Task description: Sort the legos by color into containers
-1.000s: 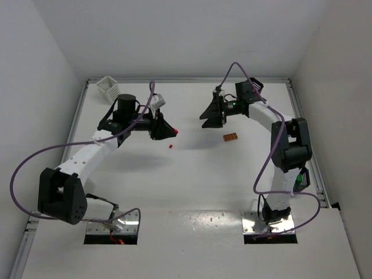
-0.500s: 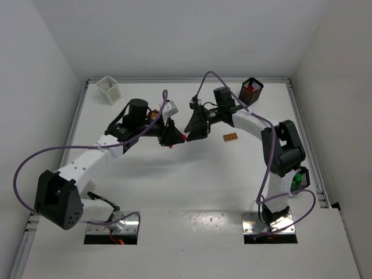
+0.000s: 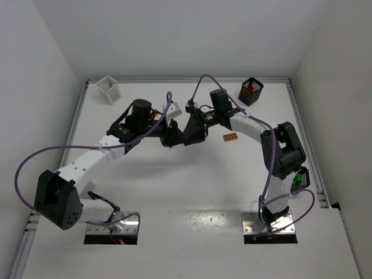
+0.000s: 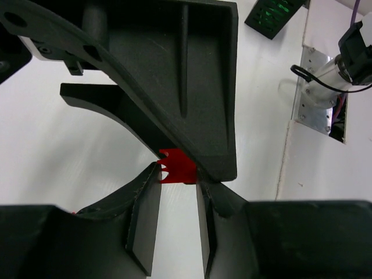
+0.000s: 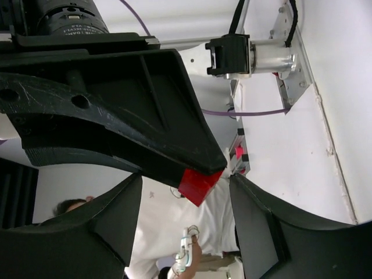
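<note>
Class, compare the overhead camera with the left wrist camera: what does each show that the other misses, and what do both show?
Only the overhead view: the white basket and the black basket at the far edge, and an orange-brown plate lying on the table. Only the left wrist view: the studs of the red brick pinched between the left gripper's fingertips. Both: the brick, the left gripper and the open right gripper, tip to tip at mid-table.

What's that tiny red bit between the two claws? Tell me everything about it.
A tiny red brick of glossy plastic, studs showing along one edge. The left gripper pinches it at its fingertips. The right gripper stands open, a finger on either side; whether it touches the brick I cannot tell.
</note>
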`<action>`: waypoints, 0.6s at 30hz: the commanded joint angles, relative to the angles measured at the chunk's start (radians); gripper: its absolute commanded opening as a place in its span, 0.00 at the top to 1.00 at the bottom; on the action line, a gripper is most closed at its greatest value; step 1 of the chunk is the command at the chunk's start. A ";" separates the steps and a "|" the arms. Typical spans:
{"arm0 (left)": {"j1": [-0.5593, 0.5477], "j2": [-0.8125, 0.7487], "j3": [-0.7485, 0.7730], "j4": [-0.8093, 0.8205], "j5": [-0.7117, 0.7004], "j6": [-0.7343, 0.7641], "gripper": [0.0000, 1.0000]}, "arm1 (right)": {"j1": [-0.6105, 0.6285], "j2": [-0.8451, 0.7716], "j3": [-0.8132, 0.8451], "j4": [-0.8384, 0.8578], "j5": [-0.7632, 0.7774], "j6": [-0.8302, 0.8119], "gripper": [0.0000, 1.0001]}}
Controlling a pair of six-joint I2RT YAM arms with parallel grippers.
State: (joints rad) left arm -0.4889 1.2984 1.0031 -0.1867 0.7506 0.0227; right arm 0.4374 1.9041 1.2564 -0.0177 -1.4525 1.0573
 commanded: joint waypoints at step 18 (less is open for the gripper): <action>-0.030 -0.007 0.052 0.001 0.015 0.029 0.65 | 0.023 -0.033 -0.003 0.048 -0.022 0.035 1.00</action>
State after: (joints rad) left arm -0.4938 1.2900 1.0237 -0.2180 0.7506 0.0376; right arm 0.4263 1.9064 1.2476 -0.0002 -1.4788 1.0672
